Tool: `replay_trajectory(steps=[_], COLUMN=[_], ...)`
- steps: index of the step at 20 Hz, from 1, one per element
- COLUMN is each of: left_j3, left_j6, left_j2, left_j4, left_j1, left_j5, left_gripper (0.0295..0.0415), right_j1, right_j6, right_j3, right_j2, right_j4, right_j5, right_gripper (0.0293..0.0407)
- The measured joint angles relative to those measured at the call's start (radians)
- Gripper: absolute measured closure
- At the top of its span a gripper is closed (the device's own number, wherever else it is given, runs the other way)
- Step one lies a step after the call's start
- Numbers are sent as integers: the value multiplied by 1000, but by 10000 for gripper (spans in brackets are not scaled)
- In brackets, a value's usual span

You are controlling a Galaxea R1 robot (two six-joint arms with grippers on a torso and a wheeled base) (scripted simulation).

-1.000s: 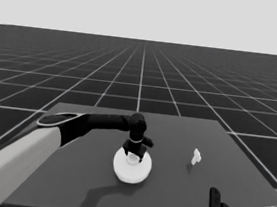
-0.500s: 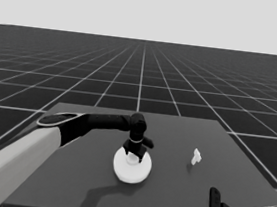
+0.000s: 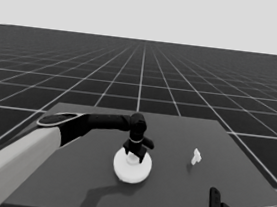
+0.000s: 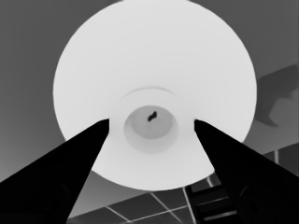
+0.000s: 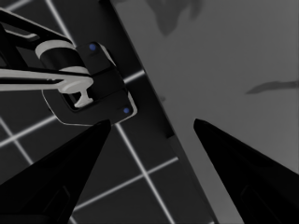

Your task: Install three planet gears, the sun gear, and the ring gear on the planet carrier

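Near the middle of the table (image 3: 179, 188), the left claw (image 3: 134, 156) hangs right over the larger round part (image 3: 131, 167). Its two fingers (image 4: 70, 163) stand apart, one on each side of the raised hub (image 4: 149, 122), and grip nothing. Since a second ago nothing has moved; the claw has stayed put. No gears or smaller round part show, so they are likely hidden under the big one. The job looks almost done. A thin white piece (image 3: 196, 156) lies off to the right. The right claw (image 5: 149, 140) waits at the near right corner, fingers apart.
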Motion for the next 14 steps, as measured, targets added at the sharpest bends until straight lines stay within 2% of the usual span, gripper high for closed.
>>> replay_trajectory(steps=[3, 4, 5, 7, 13, 14], left_j3=[0, 86, 108, 96, 78, 520], left_j6=[0, -267, -410, -523, -571, -89], left_j2=[0, -25, -29, -24, -18, -283], left_j4=[0, -115, -193, -268, -304, -153], left_j1=[0, -97, -194, -281, -319, -351], left_j5=[0, 38, 48, 56, 62, -300], left_gripper=[326, 324, 325, 326, 326, 301], right_j1=[0, 0, 0, 0, 0, 349], right_j6=[0, 0, 0, 0, 0, 255], right_j3=[0, 0, 0, 0, 0, -209], right_j2=[0, 0, 0, 0, 0, 91], right_j4=[0, 0, 0, 0, 0, 490], right_j5=[0, 0, 0, 0, 0, -140], right_gripper=[315, 315, 315, 315, 315, 306])
